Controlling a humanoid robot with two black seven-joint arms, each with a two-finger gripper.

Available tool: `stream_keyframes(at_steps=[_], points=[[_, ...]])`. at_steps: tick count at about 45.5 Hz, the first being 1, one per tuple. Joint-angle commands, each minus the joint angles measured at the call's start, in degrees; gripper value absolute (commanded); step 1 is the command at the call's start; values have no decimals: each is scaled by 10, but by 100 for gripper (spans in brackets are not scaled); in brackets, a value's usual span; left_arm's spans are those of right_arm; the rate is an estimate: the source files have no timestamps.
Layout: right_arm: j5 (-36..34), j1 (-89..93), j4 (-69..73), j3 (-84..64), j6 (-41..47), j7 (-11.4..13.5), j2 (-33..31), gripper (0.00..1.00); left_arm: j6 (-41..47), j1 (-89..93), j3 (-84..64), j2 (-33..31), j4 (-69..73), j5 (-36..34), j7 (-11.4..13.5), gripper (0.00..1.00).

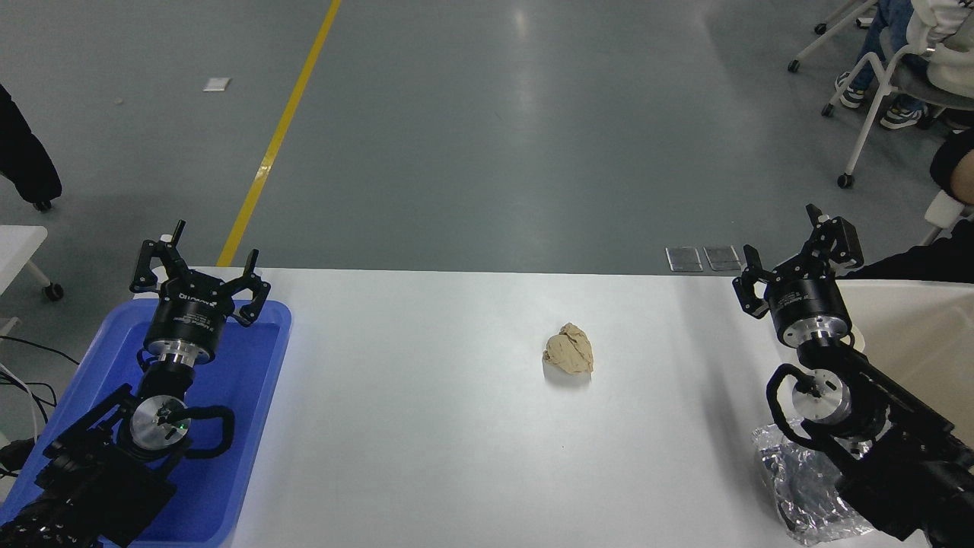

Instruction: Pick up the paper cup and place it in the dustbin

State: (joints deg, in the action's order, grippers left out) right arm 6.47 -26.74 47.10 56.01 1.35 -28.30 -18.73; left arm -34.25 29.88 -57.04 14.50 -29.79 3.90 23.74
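Note:
No paper cup shows anywhere in the head view; it is hidden or out of view. The dustbin [917, 342], a cream-beige tub, stands at the table's right edge and is partly cut off by the picture. My right gripper [784, 237] is open and holds nothing. It hangs by the dustbin's far left corner, fingers pointing away from me. My left gripper [199, 257] is parked at the lower left, open, above the far end of a blue tray.
A crumpled tan paper ball [569, 350] lies mid-table. A crinkled clear plastic bag [791, 487] sits under my right arm near the front edge. The blue plastic tray [243, 426] fills the left side. A seated person's legs and chairs are at the top right.

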Motion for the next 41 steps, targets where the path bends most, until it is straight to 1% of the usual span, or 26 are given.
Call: stream_keyframes(at_steps=[1,41], points=[[0,1,0,0,1,0,0,100,1,0,0,0,0,0,1,100],[6,-2,-1,-1,1,0,-3,100,1,0,0,0,0,0,0,100]])
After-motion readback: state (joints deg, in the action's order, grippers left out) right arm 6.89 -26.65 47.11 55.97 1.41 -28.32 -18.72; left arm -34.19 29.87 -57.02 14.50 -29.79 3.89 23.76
